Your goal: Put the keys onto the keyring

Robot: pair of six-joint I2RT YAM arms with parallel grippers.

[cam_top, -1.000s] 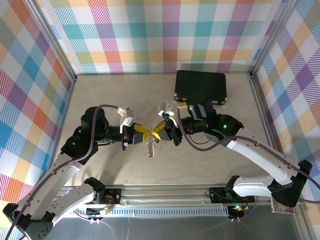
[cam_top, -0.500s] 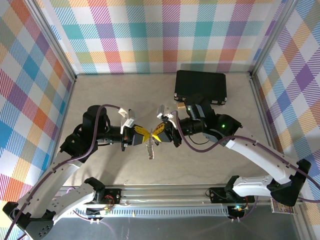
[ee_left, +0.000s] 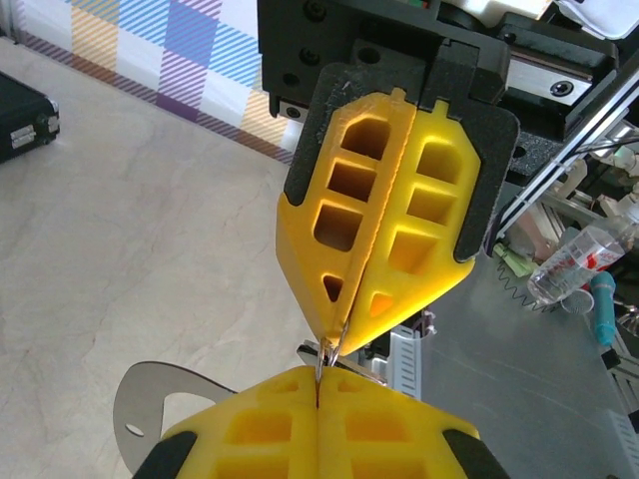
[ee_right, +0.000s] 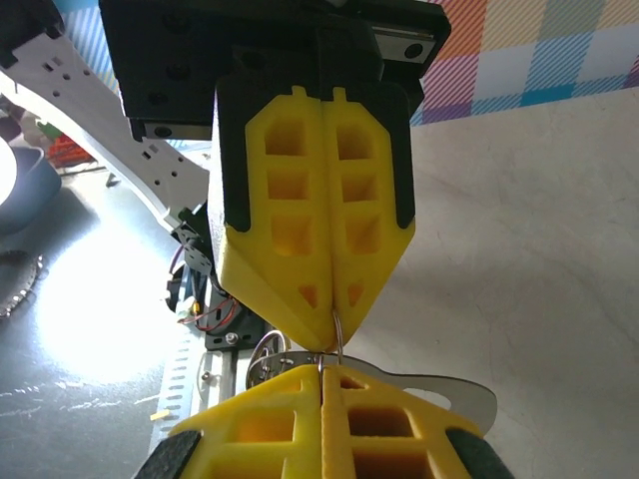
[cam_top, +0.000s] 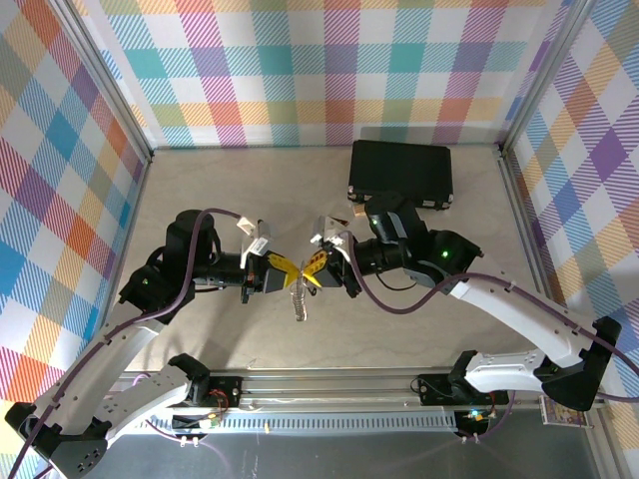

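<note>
My left gripper (cam_top: 291, 269) and right gripper (cam_top: 310, 271) meet tip to tip above the middle of the table, both shut. The keyring (cam_top: 300, 299) hangs between and below them. In the left wrist view, the left gripper (ee_left: 319, 377) pinches a thin silver wire ring, and the keyring's flat silver loop (ee_left: 140, 384) sticks out to the left. In the right wrist view, the right gripper (ee_right: 321, 371) is shut on the same thin ring, with the flat loop (ee_right: 444, 384) to the right. The keys are hidden.
A large black case (cam_top: 400, 172) lies at the back right of the table, behind the right arm. The metal rail (cam_top: 329, 384) with both arm bases runs along the near edge. Plaid walls close in the left, right and back sides.
The right gripper has edged a little left and down against the left gripper. The hanging keyring has shifted slightly with them. Both grippers have stayed shut.
</note>
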